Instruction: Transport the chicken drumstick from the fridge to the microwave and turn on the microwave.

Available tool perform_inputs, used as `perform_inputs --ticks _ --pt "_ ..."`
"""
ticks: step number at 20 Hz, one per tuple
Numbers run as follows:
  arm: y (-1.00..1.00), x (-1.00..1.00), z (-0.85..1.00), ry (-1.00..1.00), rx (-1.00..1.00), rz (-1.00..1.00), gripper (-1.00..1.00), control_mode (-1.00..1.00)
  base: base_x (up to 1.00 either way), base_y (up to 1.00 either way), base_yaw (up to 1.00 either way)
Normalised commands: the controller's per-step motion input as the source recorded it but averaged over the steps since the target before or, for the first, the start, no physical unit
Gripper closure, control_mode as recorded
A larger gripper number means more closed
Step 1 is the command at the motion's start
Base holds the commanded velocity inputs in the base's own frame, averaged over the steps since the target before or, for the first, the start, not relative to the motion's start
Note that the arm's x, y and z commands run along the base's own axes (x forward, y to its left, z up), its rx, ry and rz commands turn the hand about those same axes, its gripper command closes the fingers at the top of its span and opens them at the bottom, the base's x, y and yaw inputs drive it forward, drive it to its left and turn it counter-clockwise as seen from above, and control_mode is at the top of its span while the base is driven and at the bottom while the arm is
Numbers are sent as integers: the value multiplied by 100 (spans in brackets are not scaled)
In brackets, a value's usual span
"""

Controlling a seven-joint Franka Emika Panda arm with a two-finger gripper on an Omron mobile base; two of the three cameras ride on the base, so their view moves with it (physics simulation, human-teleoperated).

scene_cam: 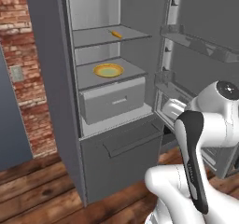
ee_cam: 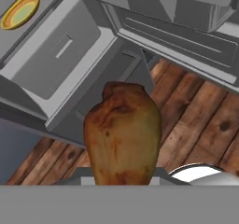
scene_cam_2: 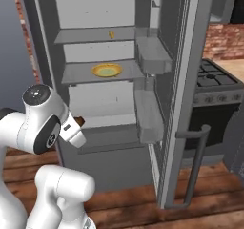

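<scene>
The gripper [scene_cam_2: 78, 124] is closed around the chicken drumstick [ee_cam: 122, 134], holding it clear of the open fridge [scene_cam: 51, 78] ahead, apparently so it can be carried off toward the microwave.

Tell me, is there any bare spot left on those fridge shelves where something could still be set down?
Yes. The upper shelf is bare left of the small orange item. The middle shelf has free strips on both sides of the yellow plate. The ledge below the pale drawer is narrow. The door bins look tight.
</scene>
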Motion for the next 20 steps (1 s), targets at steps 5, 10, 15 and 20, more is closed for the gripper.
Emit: perform_inputs --ticks 5,10,15,20 --pt "0 0 0 0 0 0 100 100 -46 33 -31" --pt "0 0 0 0 0 0 100 100 -46 37 -33" --pt "0 0 0 0 0 0 100 100 -48 33 -34" --pt "0 0 0 0 0 0 100 100 -49 25 -33"
